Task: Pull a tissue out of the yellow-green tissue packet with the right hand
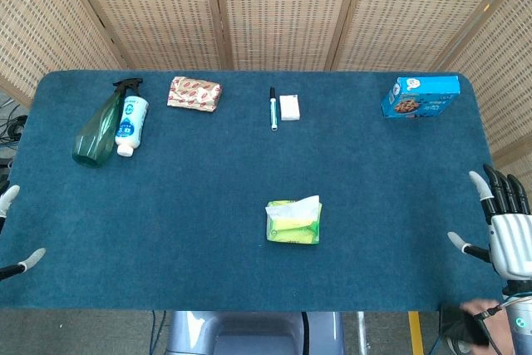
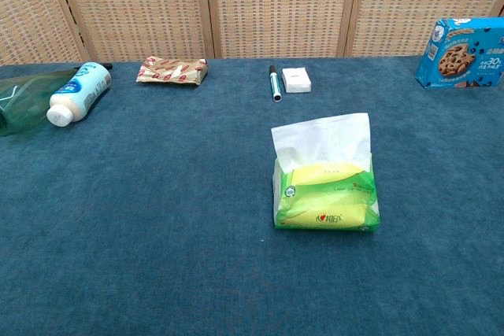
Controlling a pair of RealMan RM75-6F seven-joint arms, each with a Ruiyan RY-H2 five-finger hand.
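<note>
The yellow-green tissue packet (image 1: 293, 223) lies near the table's middle front, and in the chest view the tissue packet (image 2: 326, 195) has a white tissue (image 2: 321, 138) standing up out of its top. My right hand (image 1: 504, 220) hovers at the table's right edge, far to the right of the packet, fingers spread and holding nothing. Only fingertips of my left hand (image 1: 12, 230) show at the left edge, apart and empty. Neither hand appears in the chest view.
Along the back of the blue table (image 1: 208, 197) lie a green spray bottle (image 1: 100, 129), a white bottle (image 1: 130, 122), a red-patterned packet (image 1: 194, 93), a marker pen (image 1: 273, 107), a small white box (image 1: 289, 106) and a blue cookie box (image 1: 421, 96).
</note>
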